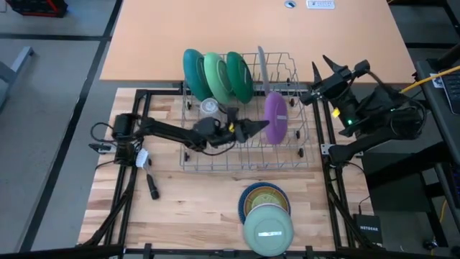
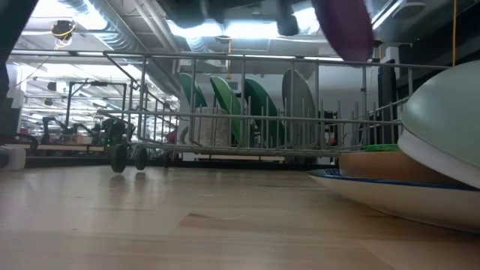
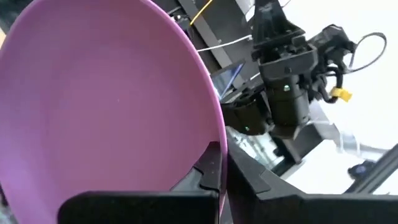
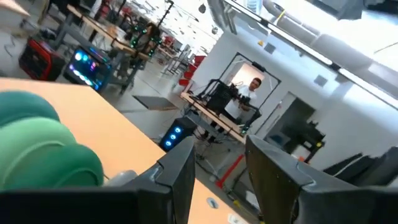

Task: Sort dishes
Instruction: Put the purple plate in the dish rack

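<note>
My left gripper [image 1: 261,126] reaches over the wire dish rack [image 1: 298,155] and is shut on a purple plate [image 1: 275,117], which stands on edge over the rack's right part. In the low view the purple plate [image 2: 345,26] shows above the rack's top rail [image 2: 247,56]. Teal and green plates [image 1: 215,74] and a grey plate [image 1: 262,68] stand upright in the rack's far slots. My right gripper [image 1: 319,70] is raised beyond the rack's far right corner, open, with nothing between its fingers [image 4: 180,177]. My left gripper pinches the purple plate's rim [image 3: 219,146] between its two fingers, one finger [image 3: 208,171] on the hollow face and the other on the back. The fingers come about level from the table's left. The plate stands on edge, lifted clear of the rack.
A stack of dishes [image 1: 267,216] lies near the table's front edge: a blue plate underneath, a tan one on it, a pale green bowl on top. A clear cup [image 1: 209,106] sits in the rack. A small black object [image 1: 152,187] lies at the front left.
</note>
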Action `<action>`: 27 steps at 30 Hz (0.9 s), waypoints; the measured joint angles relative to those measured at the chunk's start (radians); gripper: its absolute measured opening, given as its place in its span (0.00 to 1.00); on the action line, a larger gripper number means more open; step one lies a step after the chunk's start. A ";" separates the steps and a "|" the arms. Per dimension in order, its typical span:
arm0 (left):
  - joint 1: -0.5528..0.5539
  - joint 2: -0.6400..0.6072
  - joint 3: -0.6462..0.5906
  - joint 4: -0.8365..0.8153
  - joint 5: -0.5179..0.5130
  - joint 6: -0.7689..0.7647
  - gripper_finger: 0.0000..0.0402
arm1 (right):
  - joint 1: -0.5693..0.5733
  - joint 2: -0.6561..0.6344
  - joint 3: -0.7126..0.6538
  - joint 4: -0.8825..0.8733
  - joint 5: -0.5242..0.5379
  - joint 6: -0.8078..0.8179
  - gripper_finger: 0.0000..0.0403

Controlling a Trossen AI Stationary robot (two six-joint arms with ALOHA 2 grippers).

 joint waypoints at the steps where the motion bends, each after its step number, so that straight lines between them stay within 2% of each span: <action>1: -0.001 0.027 0.030 -0.004 -0.004 -0.016 0.00 | -0.011 -0.002 0.000 -0.010 -0.003 0.001 0.36; 7: -0.001 0.124 0.165 -0.042 -0.021 -0.078 0.00 | -0.094 -0.002 0.000 -0.052 0.005 0.003 0.36; 13: -0.001 0.130 0.175 -0.191 -0.107 -0.145 0.00 | -0.172 -0.011 0.000 -0.113 0.005 0.011 0.36; 27: 0.026 0.127 0.177 -0.311 -0.127 -0.183 0.00 | -0.248 -0.031 0.000 -0.456 -0.115 0.333 0.36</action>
